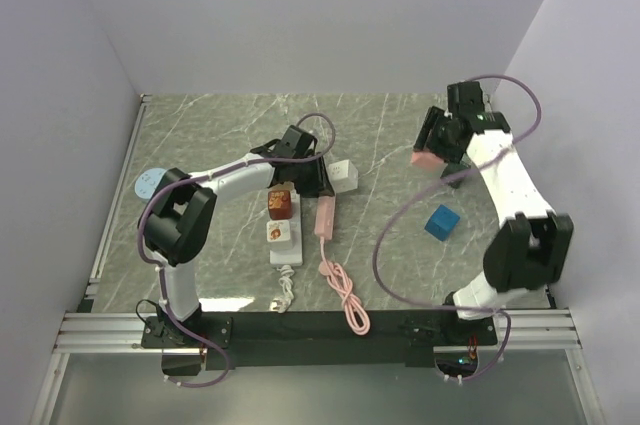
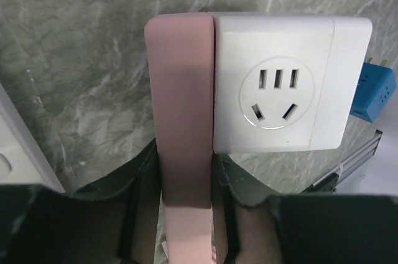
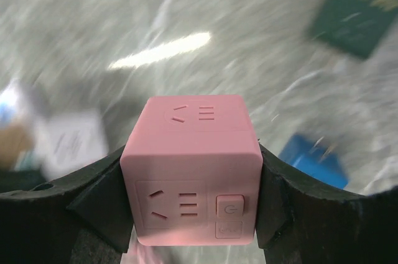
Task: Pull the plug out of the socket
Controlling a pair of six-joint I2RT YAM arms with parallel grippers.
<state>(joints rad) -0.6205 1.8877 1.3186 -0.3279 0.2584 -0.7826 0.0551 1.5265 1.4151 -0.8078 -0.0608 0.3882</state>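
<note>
Near the table (image 1: 200, 125) centre, the white socket (image 2: 280, 84) lies unheld. The left gripper (image 2: 185, 180) pinches the pink power strip seated against it, so pulling may drag both along. The right gripper (image 3: 193, 174) clamps a pink cube (image 3: 193, 133) near the right edge.

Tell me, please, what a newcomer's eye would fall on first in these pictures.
The pink socket cube stands out first, clamped in the right tool and held above the right side of the table. Next comes the pink power strip, gripped by the left tool and sitting flush against a white socket block mid-table, its pink cable coiling toward the near edge.
</note>
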